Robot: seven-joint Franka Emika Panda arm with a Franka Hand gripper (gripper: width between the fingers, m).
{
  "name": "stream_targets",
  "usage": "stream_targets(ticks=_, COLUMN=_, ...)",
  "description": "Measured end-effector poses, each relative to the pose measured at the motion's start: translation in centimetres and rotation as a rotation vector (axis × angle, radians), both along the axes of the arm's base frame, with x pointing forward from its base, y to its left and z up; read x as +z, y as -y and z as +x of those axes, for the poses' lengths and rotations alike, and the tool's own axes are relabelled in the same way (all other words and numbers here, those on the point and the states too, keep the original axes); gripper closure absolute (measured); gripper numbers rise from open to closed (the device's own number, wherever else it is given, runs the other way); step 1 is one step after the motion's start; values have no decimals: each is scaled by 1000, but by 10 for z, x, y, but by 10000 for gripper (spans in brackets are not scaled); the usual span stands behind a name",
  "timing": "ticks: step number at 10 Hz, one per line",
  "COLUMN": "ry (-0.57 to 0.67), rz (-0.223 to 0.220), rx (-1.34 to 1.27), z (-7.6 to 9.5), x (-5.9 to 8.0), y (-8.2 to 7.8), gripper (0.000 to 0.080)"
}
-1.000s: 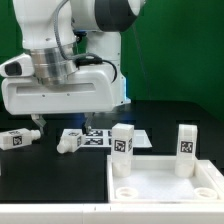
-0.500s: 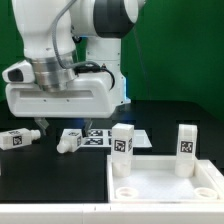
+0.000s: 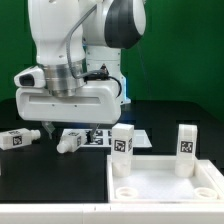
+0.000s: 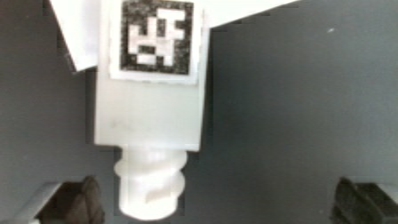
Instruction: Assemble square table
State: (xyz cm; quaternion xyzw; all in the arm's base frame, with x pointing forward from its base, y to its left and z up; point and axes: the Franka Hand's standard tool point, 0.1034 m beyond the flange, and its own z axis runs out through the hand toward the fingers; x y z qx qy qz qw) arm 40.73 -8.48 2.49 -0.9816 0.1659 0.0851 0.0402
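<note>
The gripper (image 3: 70,131) has moved toward the exterior view's right over the last second. Its spread fingers, as earlier, hang above the lying leg (image 3: 70,142), one on each side.

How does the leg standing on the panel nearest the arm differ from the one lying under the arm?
The standing leg is upright at a corner of the panel; the lying leg rests on its side on the black table. The lying leg's threaded tip shows in the wrist view; the standing leg's is hidden. Both are white, chunky and tagged.
</note>
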Motion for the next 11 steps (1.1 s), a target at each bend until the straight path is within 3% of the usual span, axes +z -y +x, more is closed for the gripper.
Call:
stream_targets(ticks=2, ry=-3, rz=-4, rx=-12, z=-7, x=-2, y=3, gripper=150)
stream_targets(ticks=4, ry=-4, rz=-24, rx=-9, z=-23, x=-14, y=2, gripper=150)
stream_targets(ticks=7, ry=2, rz=-28, rx=-8, z=-22, x=-15, y=3, gripper=195)
stream_targets(ticks=8, ry=2, rz=-28, rx=-7, z=-22, x=-15, y=3, gripper=371)
stream_targets(ticks=9, ry=2, rz=-28, rx=-7, z=-22, x=-15, y=3, gripper=371)
stream_targets(ticks=10, ry=2, rz=-27, rx=3, z=-22, x=-15, y=3, gripper=516)
stream_targets(ticks=11, ry=7, rz=-24, rx=30, z=-21, x=-14, y=3, gripper=515)
